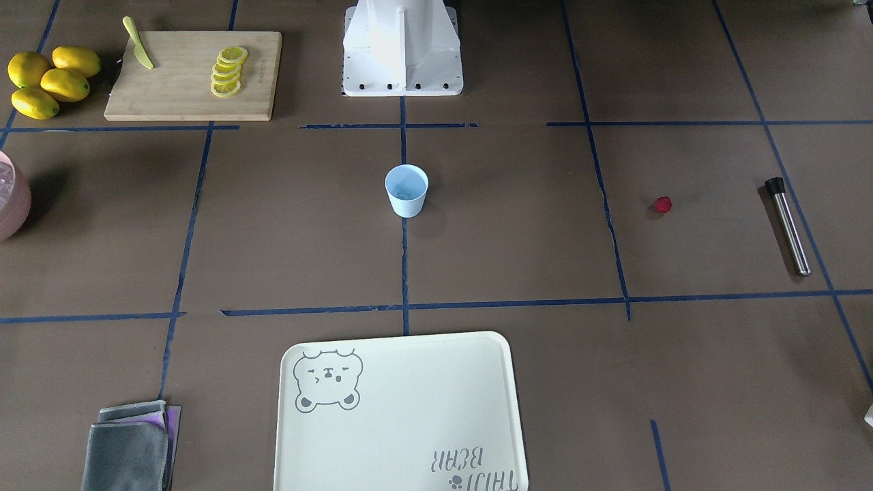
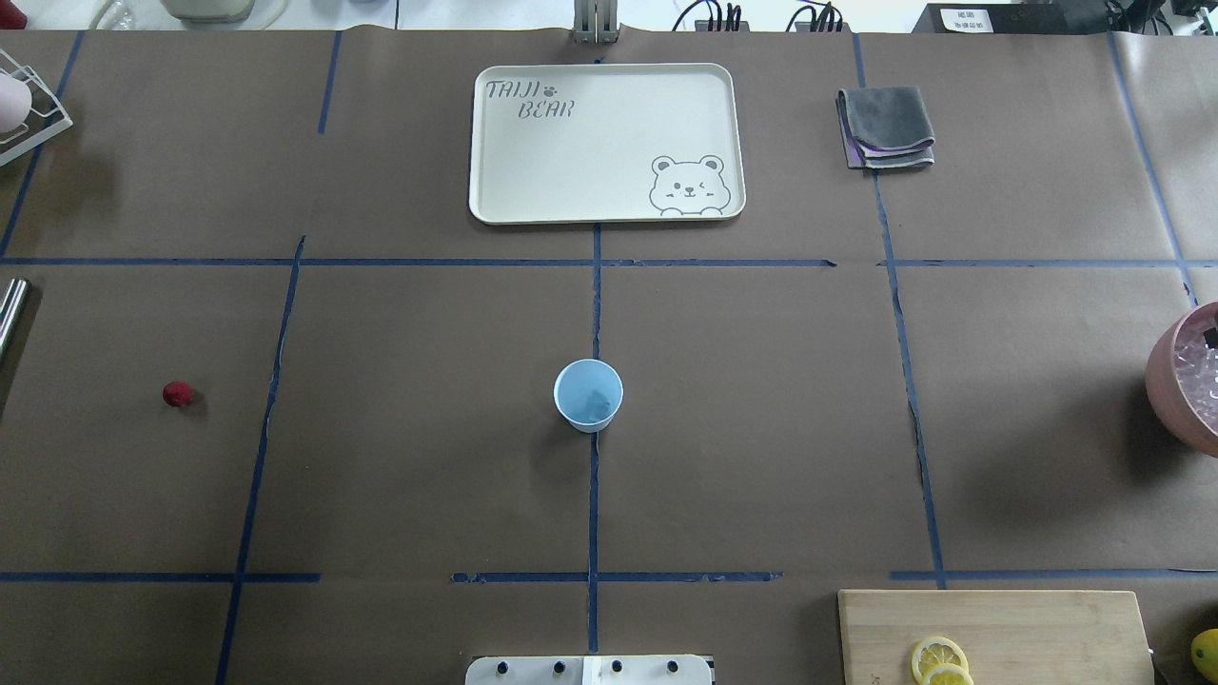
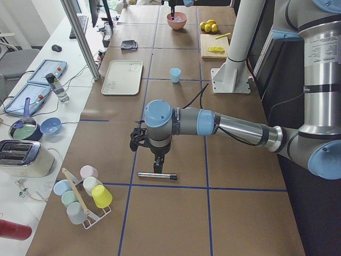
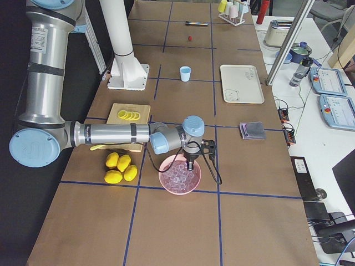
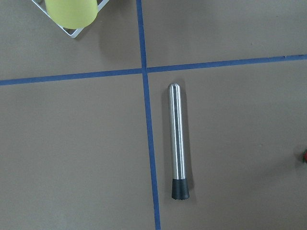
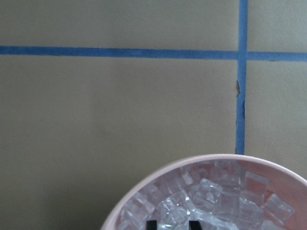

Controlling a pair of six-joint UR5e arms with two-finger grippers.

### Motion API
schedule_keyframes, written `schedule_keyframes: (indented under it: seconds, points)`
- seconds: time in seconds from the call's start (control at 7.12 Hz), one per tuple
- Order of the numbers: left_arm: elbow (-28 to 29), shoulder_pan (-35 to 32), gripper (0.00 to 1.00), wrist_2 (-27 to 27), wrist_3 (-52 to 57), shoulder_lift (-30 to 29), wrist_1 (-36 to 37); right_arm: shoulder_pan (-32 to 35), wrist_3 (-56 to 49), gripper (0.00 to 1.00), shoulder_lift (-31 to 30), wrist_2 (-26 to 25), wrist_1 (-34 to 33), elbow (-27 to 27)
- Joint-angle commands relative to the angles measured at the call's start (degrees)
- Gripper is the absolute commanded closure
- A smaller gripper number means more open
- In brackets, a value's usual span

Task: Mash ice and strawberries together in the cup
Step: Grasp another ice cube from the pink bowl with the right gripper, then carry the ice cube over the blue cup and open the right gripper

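Risk of slick ice [image 6: 211, 191] slipping en route to distant cup [image 1: 407, 204]; right gripper [image 6: 172, 224] narrowly parted amid pink bowl [image 6: 225, 156] cubes, hold unclear; left gripper [image 3: 158, 168], opening untellable; strawberry [image 1: 663, 204] loose on table [image 1: 511, 232]

I see pale-blue cup [image 2: 588, 395] upright. Red strawberry [image 2: 177, 394] lies well left of cup. Clear ice [image 6: 211, 196] heaped in pink bowl [image 2: 1163, 376], well right of cup.

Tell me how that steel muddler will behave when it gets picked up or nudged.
The muddler looks like a rigid, polished metal rod, so it probably stays stiff but may be slippery to pinch. Being round and lying flat on the table, a sideways nudge would likely roll it. Its black tip looks rubbery and might grip better.
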Motion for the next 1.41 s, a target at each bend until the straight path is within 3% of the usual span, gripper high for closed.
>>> schedule_keyframes:
  seconds: [0.0, 0.28, 0.7, 0.98, 1.26]
  points:
    - [-0.33, 0.0, 0.0, 0.02, 0.0, 0.16, 0.18, -0.19, 13.81, 1.0, 1.35, 0.56, -1.38, 9.5]
    - [-0.33, 0.0, 0.0, -0.07, 0.0, 0.33, 0.18, -3.87, 34.1, 1.0, 5.63, 4.86, -0.86, 14.1]
    - [-0.33, 0.0, 0.0, -0.07, 0.09, 0.77, -0.09, -15.53, 63.75, 1.0, 19.77, 1.3, -0.86, 15.7]
    - [-0.25, 0.0, 0.0, 0.02, 0.09, 0.77, -0.09, -28.08, 77.49, 1.0, 28.83, -8.78, -1.38, 15.26]
    - [-0.16, 0.0, 0.0, 0.02, 0.09, 0.86, -0.09, -39.7, 83.94, 1.0, 34.9, -22.05, -1.38, 11.68]
